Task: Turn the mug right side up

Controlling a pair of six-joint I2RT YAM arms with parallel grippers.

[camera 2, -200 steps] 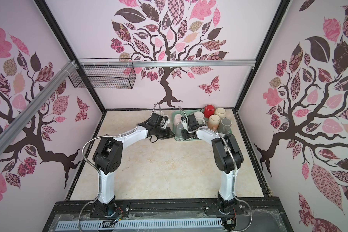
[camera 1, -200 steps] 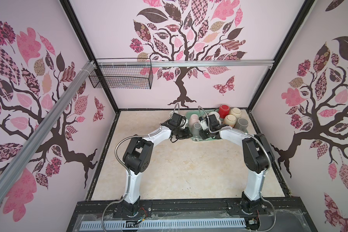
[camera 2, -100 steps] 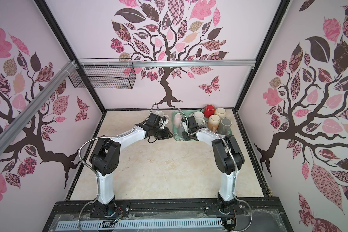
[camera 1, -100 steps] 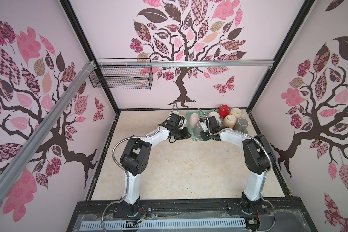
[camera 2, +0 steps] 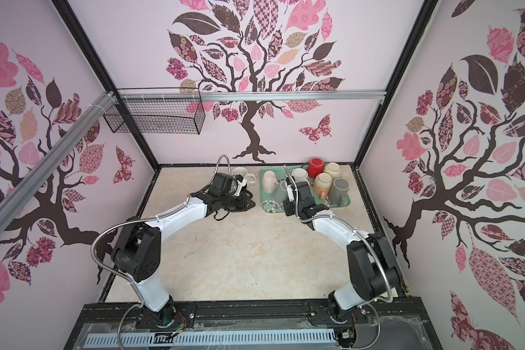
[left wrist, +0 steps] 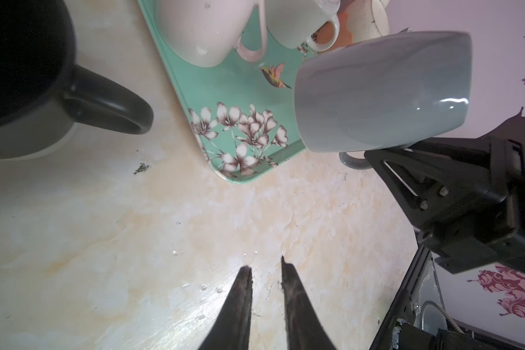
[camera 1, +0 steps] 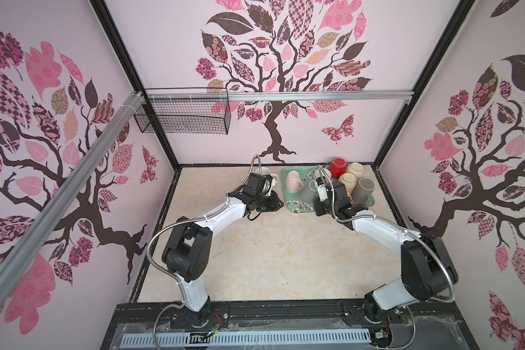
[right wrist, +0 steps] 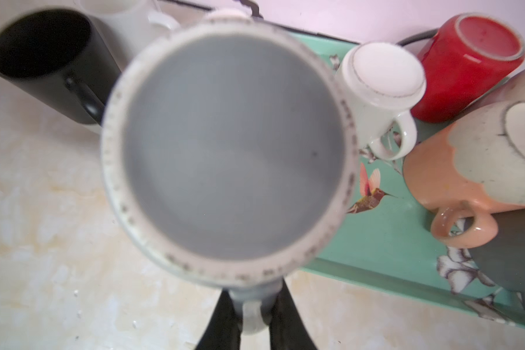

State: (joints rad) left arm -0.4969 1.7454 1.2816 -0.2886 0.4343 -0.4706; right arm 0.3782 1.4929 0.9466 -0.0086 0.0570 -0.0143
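Right gripper (right wrist: 253,303) is clamped on the handle of the grey mug (left wrist: 382,91), held tilted on its side over a corner of the teal floral tray (left wrist: 182,91); the blurred disc facing the wrist camera is probably its unglazed foot ring. Mid-flip, I judge: next a wrist roll must bring the mouth up, and glossy glaze could pivot in a handle-only pinch. Left gripper (left wrist: 265,269), narrowly parted, holds nothing.

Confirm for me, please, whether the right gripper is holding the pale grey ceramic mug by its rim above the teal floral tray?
Not quite: the right gripper grips the pale grey ceramic mug by its handle, not its rim, as the right wrist view shows. The mug is indeed above the teal floral tray.
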